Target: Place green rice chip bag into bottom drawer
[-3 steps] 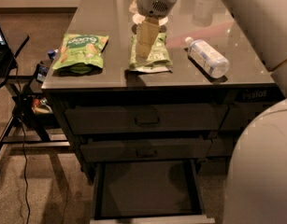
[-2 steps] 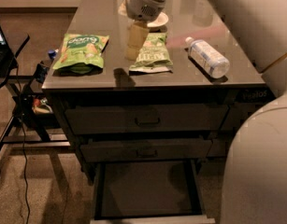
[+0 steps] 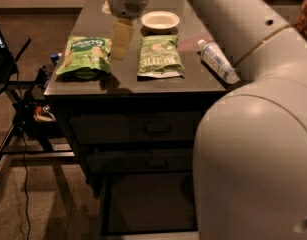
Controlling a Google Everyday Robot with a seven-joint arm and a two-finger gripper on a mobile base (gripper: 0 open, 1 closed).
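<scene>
The green rice chip bag [image 3: 85,57] lies flat on the dark cabinet top [image 3: 123,76] at its left side, puffy and bright green with a dark oval logo. My gripper [image 3: 122,40] hangs from the arm above the top, just right of that bag and left of the flatter olive-green bag [image 3: 159,56]. It holds nothing that I can see. The bottom drawer [image 3: 145,204] is pulled out below the cabinet, dark inside, with its pale front rim at the lower edge of the view.
A white bowl [image 3: 160,20] sits behind the olive bag. A clear plastic bottle [image 3: 218,61] lies at the right of the top. Two shut drawers [image 3: 143,129] sit above the open one. My pale arm fills the right side. A stand and cables are at left.
My gripper has moved left, from over the olive-green bag to the gap beside the green rice chip bag. The bags, bowl and bottle have not moved.
</scene>
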